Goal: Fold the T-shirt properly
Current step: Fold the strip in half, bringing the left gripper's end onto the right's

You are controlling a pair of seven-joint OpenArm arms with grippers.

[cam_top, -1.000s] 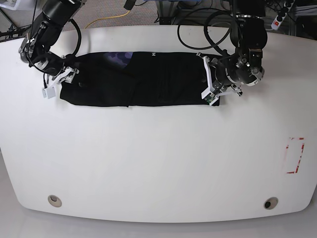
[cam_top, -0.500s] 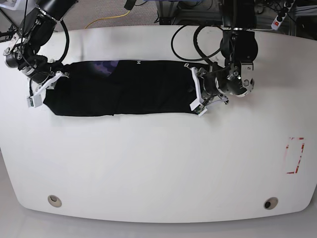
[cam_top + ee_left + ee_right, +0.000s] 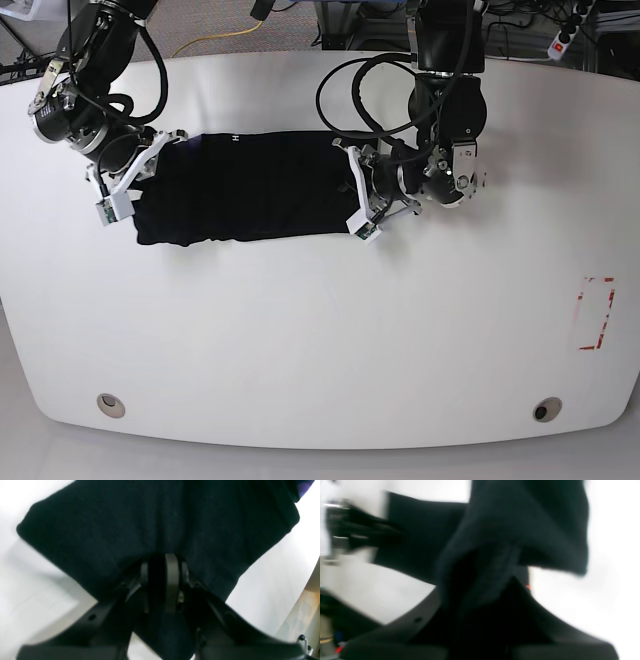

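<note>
Black cloth, the T-shirt, is stretched as a long folded band across the far half of the white table, between the two arms. The left gripper is pinched on one end of it, the right gripper on the other. For a clean fold, both ends are best carried level and together, with the band kept taut so no crease is dragged in. The print is mostly hidden. The right wrist view is blurred, and the fingertips are buried in cloth in both wrist views.
</note>
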